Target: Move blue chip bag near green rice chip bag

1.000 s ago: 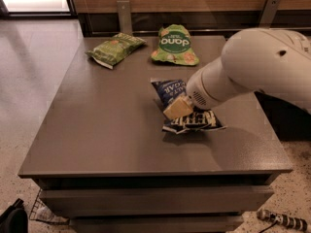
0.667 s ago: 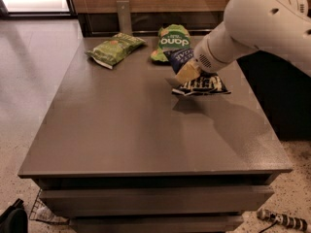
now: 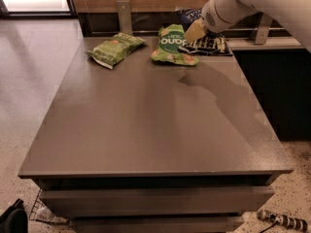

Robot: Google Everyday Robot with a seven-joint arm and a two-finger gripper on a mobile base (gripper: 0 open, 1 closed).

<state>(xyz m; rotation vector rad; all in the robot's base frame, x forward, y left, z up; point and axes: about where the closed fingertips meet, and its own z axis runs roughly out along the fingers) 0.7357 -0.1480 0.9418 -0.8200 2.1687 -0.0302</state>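
The blue chip bag, dark navy with white lettering, is at the far right of the table top, right beside the green rice chip bag. Their edges touch or overlap. My gripper comes in from the upper right on the white arm and is shut on the blue bag's middle, just right of the green bag. I cannot tell whether the blue bag rests on the table or hangs just above it. The green rice chip bag lies flat near the far edge.
A duller olive-green bag lies at the far left of the grey table. A wooden wall with metal brackets stands behind the table. A dark cabinet is to the right. A cable lies on the floor at the lower right.
My gripper has carried the blue chip bag from the table's middle right toward the far edge, ending beside the green rice chip bag. The two green bags have not moved.
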